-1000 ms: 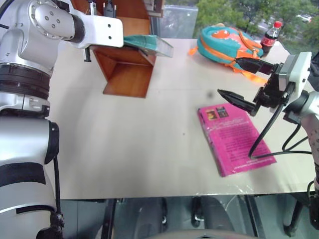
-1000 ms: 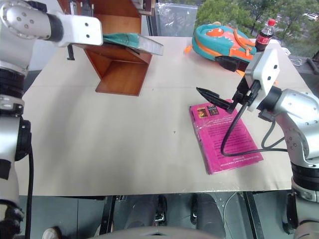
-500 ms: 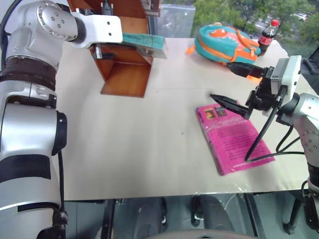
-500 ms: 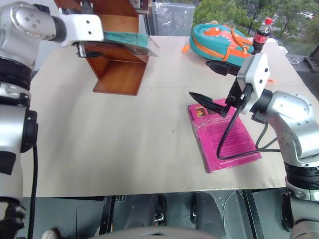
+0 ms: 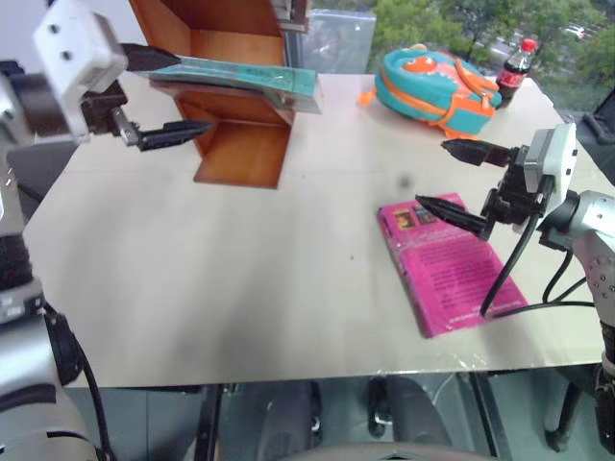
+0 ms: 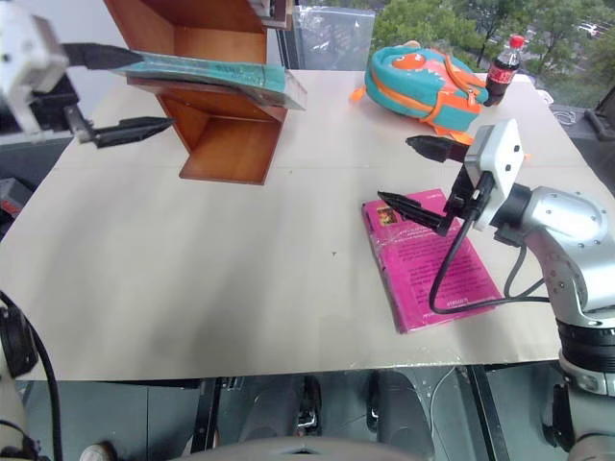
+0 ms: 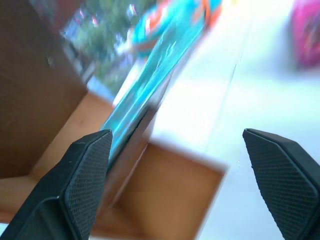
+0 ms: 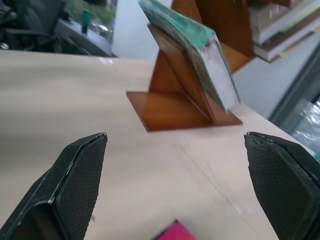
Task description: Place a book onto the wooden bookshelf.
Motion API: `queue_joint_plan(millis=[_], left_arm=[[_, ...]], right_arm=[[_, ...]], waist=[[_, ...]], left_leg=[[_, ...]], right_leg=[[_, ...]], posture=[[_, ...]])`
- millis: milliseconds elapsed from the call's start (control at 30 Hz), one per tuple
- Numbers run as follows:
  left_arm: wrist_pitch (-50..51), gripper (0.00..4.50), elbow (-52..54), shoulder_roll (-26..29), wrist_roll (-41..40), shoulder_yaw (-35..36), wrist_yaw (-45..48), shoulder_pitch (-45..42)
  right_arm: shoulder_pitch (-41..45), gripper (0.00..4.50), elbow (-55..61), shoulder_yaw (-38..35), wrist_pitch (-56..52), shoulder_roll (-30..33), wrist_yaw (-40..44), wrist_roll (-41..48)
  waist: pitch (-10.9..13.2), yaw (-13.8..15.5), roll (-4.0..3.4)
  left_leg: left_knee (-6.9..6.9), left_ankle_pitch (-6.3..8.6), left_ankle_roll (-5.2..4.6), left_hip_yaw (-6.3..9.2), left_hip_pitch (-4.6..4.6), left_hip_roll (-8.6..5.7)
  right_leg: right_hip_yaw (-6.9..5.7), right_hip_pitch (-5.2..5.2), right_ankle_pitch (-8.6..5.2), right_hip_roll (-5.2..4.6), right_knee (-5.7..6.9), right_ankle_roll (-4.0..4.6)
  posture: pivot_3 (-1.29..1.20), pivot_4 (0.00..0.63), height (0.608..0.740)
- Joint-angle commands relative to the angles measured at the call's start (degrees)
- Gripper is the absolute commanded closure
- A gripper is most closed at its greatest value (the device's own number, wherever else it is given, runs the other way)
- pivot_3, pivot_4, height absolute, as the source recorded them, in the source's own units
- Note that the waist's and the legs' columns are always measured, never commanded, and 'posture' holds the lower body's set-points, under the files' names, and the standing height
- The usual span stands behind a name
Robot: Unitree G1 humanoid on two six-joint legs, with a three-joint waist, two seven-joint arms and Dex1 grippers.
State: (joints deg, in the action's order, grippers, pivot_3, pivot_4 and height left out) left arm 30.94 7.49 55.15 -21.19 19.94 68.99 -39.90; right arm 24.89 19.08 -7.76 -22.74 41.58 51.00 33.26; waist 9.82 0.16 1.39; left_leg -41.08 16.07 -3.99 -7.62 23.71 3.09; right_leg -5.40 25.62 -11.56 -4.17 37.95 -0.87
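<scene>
Broadly, the bench (image 5: 240, 288) carries the wooden bookshelf (image 5: 245, 144) at its far left, with the book (image 5: 245, 75) lying flat on its sloping board. Just beside it the left gripper (image 5: 163, 96) hangs with fingers apart, empty; the right gripper (image 5: 461, 178), likewise spread, hovers above a pink book (image 5: 452, 269).

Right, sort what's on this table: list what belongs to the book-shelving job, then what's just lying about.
Belongs to the job:
- teal book, lying on the shelf
- wooden bookshelf
- left gripper, open beside the book

Just lying about:
- magenta book, flat on the table
- teal-and-orange bag
- cola bottle
</scene>
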Motion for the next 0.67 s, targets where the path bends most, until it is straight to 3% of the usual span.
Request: queue_joint_plan(millis=[33, 167, 300, 500, 667], left_arm=[[5.6, 0.1, 11.5, -9.8, -7.0, 4.0, -10.3, 10.0], [6.8, 0.1, 18.7, -21.4, -7.2, 2.7, -21.7, 23.1], [4.5, 0.1, 19.7, -25.0, -10.8, 4.7, -21.2, 34.1], [-2.3, 0.1, 19.7, -19.3, -8.9, 7.0, -15.3, 47.5], [-3.4, 0.1, 16.2, -13.9, -11.0, 9.0, -12.1, 49.2]], right_arm=[[-2.1, 0.0, -0.5, -1.7, -0.2, 0.9, -2.9, -2.9], [-7.8, 0.0, -4.4, -4.4, -1.3, 5.9, -4.0, -7.9], [-16.2, 0.0, -8.5, -12.5, -0.1, 9.9, 0.5, -6.8], [-27.2, 0.0, -15.2, -21.9, 4.0, 16.0, 8.0, -8.3], [-28.7, 0.0, -18.0, -21.9, 5.7, 18.0, 10.0, -10.2]], waist=[[-0.2, 0.0, -0.24], [-0.1, 0.6, -0.15], [-0.2, 0.6, -0.24], [-0.2, 0.5, -0.35], [-0.3, 0.5, -0.43]], left_leg=[[-0.02, 0.0, 0.01, 0.02, -0.03, 0.02], [-0.15, -0.01, 0.02, 0.08, 0.03, 0.02], [-0.11, -0.01, 0.03, 0.05, -0.01, 0.04], [-0.04, 0.01, 0.02, 0.01, -0.09, 0.05], [-0.04, 0.28, -0.04, 0.02, -0.16, 0.09]], right_leg=[[0.01, -0.04, 0.0, 0.02, -0.02, -0.01], [0.04, -0.08, 0.07, 0.03, 0.05, 0.09], [0.08, -0.09, 0.18, 0.04, -0.01, 0.28], [-0.02, -0.09, -0.08, 0.08, -0.07, 0.28], [-0.03, -0.07, -0.03, 0.01, -0.04, 0.43]], posture=[[0.0, 0.15, 0.74], [0.0, 0.15, 0.74], [0.0, 0.15, 0.74], [0.0, 0.15, 0.74], [0.0, 0.15, 0.74]])
